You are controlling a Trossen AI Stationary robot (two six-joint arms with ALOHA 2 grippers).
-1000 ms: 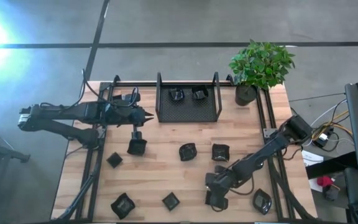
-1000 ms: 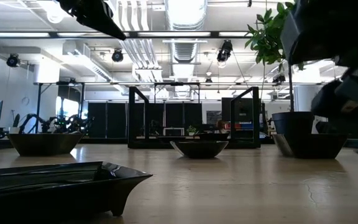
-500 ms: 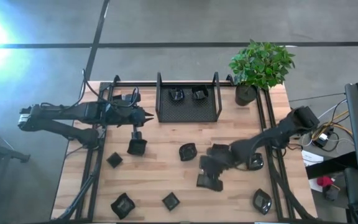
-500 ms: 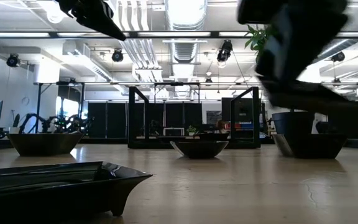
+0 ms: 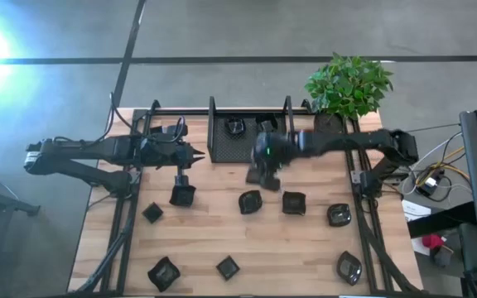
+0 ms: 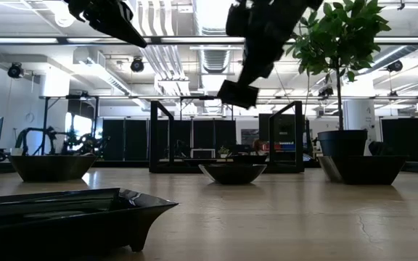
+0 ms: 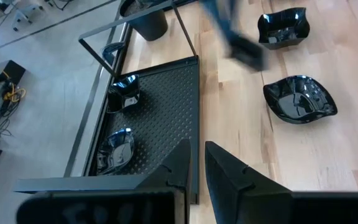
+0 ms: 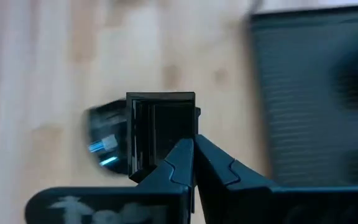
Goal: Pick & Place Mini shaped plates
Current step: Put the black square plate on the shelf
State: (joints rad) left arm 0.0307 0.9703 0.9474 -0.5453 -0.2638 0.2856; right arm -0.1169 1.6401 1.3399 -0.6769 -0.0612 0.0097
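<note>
We see the right end effector (image 5: 262, 171) clamped on a small square plate (image 8: 160, 134), carried above the desk (image 5: 222, 228) just short of the mesh tray (image 5: 251, 147) ahead.

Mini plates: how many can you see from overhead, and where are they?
11 mini plates: two in the mesh tray, one held by the right gripper, eight spread over the table. Others may be hidden under the arms.

Bright glare at the high view's upper left; right wrist view motion-blurred.
</note>
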